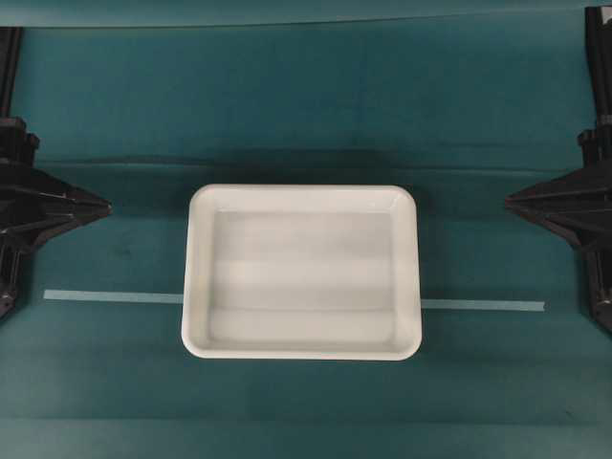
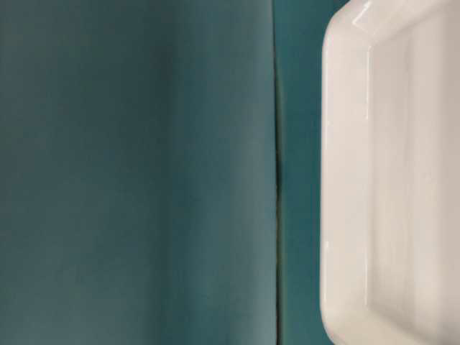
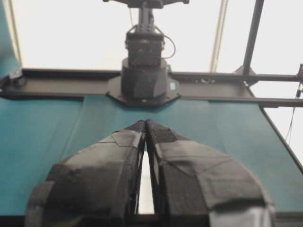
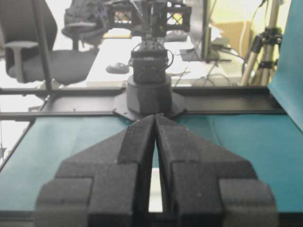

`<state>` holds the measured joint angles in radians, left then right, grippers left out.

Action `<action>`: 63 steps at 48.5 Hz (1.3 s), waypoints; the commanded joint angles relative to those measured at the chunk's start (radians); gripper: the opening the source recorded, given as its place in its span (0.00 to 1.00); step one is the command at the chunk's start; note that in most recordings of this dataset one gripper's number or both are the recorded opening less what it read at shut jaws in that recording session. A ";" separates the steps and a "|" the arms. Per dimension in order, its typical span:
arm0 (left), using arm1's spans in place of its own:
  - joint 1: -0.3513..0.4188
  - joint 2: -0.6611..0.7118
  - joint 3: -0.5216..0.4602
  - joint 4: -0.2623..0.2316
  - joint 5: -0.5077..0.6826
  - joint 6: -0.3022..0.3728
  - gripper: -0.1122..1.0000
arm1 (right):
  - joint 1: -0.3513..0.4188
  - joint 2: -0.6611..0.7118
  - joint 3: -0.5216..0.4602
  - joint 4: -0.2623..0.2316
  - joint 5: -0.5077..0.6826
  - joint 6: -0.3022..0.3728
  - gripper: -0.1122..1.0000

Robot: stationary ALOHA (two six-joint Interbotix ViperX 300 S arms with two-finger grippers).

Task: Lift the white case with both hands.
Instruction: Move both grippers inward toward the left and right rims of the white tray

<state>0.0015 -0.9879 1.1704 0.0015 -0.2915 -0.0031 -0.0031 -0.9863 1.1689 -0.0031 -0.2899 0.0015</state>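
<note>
A: Left to right, what do your grippers show?

B: My left gripper [image 1: 107, 206] is pinched together, fingertips meeting, grasping nothing. My right gripper [image 1: 507, 201] is likewise clenched and empty.

A: And between them?

B: The white case [image 1: 301, 272] lies flat on the teal cloth [image 1: 306, 105], well apart from both, bare cloth on either side. Its inside is glossy, its corners rounded.

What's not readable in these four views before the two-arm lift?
- White case: in the table-level view, only one end shows; the rest is cut off by the right edge.
- Case underside: hidden in every view.
- Left gripper and right gripper: the shut jaws fill the lower middle of both wrist views and block the case except for a white sliver.
- Arms: overhead, cut off by the side edges.
</note>
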 commanded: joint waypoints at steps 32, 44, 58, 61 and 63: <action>-0.014 0.158 -0.155 0.015 0.221 -0.907 0.07 | -0.086 0.164 -0.101 0.327 0.426 0.738 0.10; 0.020 0.193 -0.089 0.015 0.229 -1.085 0.07 | -0.101 0.241 -0.101 0.328 0.405 0.857 0.10; 0.028 0.195 -0.061 0.015 0.216 -1.108 0.08 | -0.092 0.290 -0.095 0.328 0.324 0.891 0.11; 0.026 0.195 -0.060 0.015 0.216 -1.108 0.10 | -0.087 0.293 -0.097 0.328 0.325 0.893 0.16; 0.025 0.195 -0.061 0.017 0.216 -1.108 0.14 | -0.087 0.296 -0.095 0.328 0.325 0.893 0.22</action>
<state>0.0276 -0.8191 1.1213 0.0153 -0.0660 -1.1121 -0.0951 -0.7179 1.0845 0.3221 0.0460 0.8943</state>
